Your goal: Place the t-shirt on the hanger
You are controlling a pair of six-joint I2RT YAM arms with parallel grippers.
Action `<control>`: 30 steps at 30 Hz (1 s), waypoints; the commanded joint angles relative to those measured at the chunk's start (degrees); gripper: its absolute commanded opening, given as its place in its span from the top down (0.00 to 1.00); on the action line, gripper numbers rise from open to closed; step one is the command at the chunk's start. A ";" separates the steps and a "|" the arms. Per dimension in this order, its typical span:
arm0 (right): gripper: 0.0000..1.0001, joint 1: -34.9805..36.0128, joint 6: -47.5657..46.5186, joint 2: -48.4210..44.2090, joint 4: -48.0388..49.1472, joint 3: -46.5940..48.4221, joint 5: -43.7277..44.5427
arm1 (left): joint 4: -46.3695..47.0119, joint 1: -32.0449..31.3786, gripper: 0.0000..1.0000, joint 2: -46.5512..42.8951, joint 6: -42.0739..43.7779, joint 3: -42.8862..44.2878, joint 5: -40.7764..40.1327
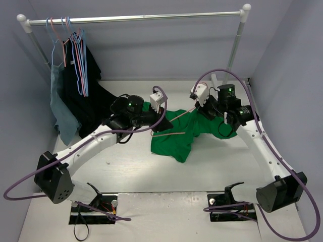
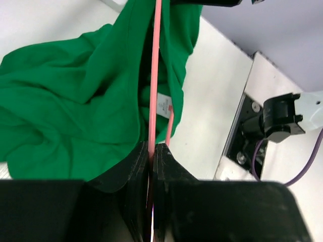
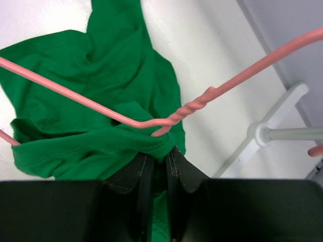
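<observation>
Green t-shirt [image 1: 174, 143] lies crumpled mid-frame from above, both arms bent inward over it. Left wrist view: left gripper [image 2: 152, 151] clamps the hanger [image 2: 155, 75] wire, bottom centre. Right wrist view: right gripper [image 3: 159, 160] pinches the shirt's collar.

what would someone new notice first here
The bright green t-shirt, crumpled at the centre, grabs the eye first. A pink hanger is partly tucked into it: the left claw is shut on its wire, and the right claw pinches the shirt's collar just under the twisted neck. Back left, dark and blue clothes hang from a rail.
</observation>
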 commanded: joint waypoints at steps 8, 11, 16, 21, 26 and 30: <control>1.00 1.05 1.25 -12.28 23.17 -10.31 2.92 | -23.02 -1.43 0.45 2.15 9.44 19.55 -14.27; 1.00 1.05 0.28 -13.16 23.79 -11.71 4.41 | -24.88 -0.55 0.37 1.27 8.57 23.33 -19.55; 1.00 1.05 -1.57 -15.01 28.62 -15.84 7.74 | -24.54 1.38 0.32 -2.07 5.67 29.13 -29.93; 1.00 1.05 -2.36 -15.09 30.81 -18.04 9.68 | -22.16 2.96 0.31 -6.36 1.11 31.43 -37.40; 1.00 0.97 -0.87 -16.32 35.65 -19.89 12.23 | -26.37 3.05 0.31 -11.20 -12.68 23.45 -47.43; 1.00 1.05 0.01 -16.94 37.84 -20.24 12.76 | -26.21 3.23 0.31 -16.29 -25.16 9.65 -42.17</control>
